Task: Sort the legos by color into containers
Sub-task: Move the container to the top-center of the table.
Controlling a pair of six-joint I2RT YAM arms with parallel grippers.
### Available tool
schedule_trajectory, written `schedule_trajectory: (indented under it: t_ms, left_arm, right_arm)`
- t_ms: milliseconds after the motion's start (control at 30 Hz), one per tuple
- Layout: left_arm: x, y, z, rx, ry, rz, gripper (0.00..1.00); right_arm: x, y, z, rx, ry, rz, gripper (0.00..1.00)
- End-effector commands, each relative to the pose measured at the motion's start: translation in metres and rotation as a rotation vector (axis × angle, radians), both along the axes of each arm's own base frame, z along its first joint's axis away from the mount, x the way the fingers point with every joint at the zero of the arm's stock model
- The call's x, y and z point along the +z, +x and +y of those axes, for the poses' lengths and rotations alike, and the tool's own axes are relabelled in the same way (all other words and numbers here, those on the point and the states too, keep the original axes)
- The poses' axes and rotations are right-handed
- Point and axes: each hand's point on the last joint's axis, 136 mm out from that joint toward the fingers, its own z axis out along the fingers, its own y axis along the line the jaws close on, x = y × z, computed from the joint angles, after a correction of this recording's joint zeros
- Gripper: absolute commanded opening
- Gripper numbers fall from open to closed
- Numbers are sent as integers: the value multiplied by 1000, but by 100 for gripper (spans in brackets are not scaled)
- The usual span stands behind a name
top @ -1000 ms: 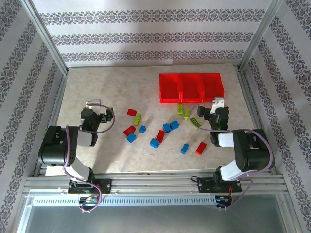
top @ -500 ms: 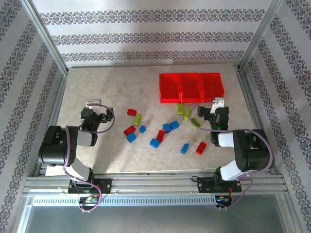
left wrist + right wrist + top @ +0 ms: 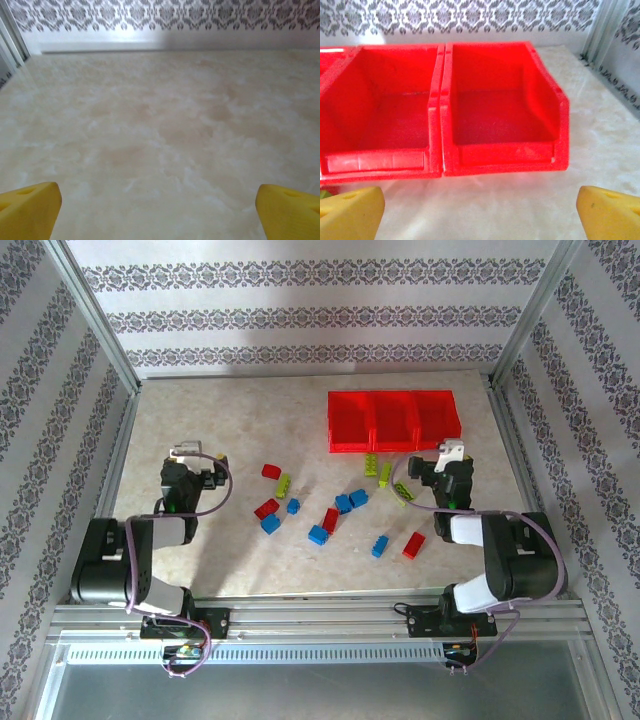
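Legos [image 3: 318,535] lie mid-table between open left hand [image 3: 160,212] and open right hand [image 3: 480,212] near containers [image 3: 372,422].

The left arm [image 3: 125,560] and right arm [image 3: 510,560] are black with chunky joints, each with a white link by the base. A purple cable [image 3: 231,480] loops back from each wrist. A pale bracket caps the left gripper [image 3: 186,454] and the right gripper [image 3: 450,452]. The fingertips [image 3: 29,209] are yellow wedges with small dimples.
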Motion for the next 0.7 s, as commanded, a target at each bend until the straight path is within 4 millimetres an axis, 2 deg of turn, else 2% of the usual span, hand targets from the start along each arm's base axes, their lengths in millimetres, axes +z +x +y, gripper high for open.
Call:
schedule_trajectory:
  t_ms: [0,133,300,433,533,667]
  left_arm:
    - [12,-7,5,37,-20,18,100]
    - [39,-10,6,76,-126,-7,100]
    - [51,-2,-17,50,-330,48,100]
    - [53,8,-64,4,-365,81,100]
    - [55,21,-110,-55,-363,103,100]
    - [50,49,-177,-191,-439,184,100]
  right_arm:
    - [15,-5,-5,-40,-4,-37,98]
    - [25,-10,-10,-71,-4,-43,98]
    - [41,-21,-17,-124,19,-38,98]
    - [52,-33,-21,-162,66,-40,98]
    - [57,-42,-28,-217,106,-10,98]
    - [53,-53,-29,-249,133,91,98]
